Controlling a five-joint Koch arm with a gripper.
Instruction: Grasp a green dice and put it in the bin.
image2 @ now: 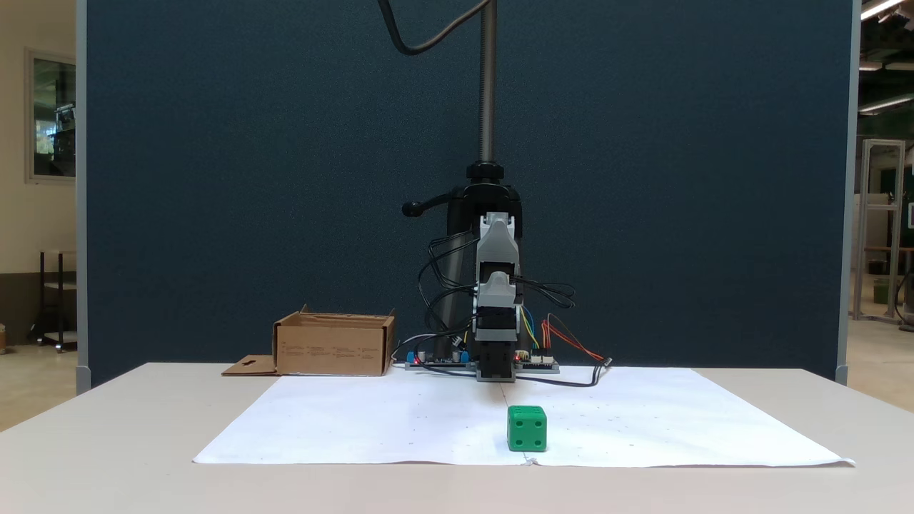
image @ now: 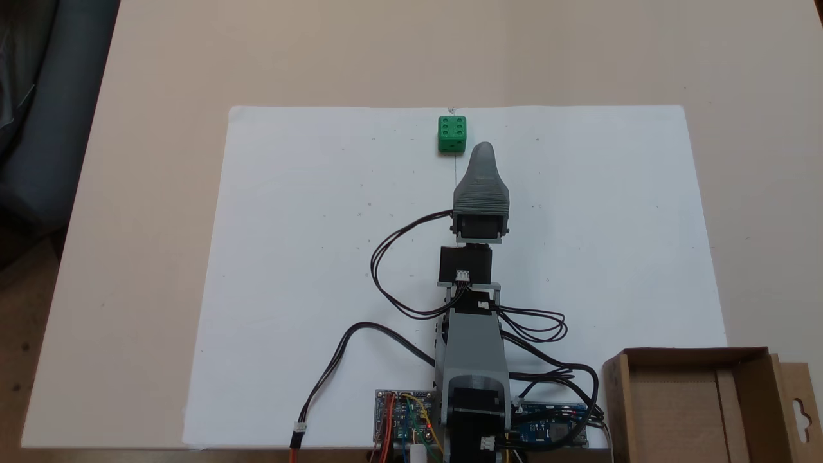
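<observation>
Dice (image: pixel 452 134), green, sits top centre of a fixed view on the white paper sheet (image: pixel 321 257), just up-left of the gripper (image: pixel 483 149) tip, apart from it. Jaws are part open. Cardboard bin (image: pixel 681 360) lies bottom right, well apart.

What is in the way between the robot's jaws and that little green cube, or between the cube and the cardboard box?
Nothing visible blocks either path. In a fixed view the green dice sits alone on the white paper sheet, just beyond the gripper. Toward the cardboard bin lies bare paper, with the robot's own arm and its cables close beside that path.
</observation>
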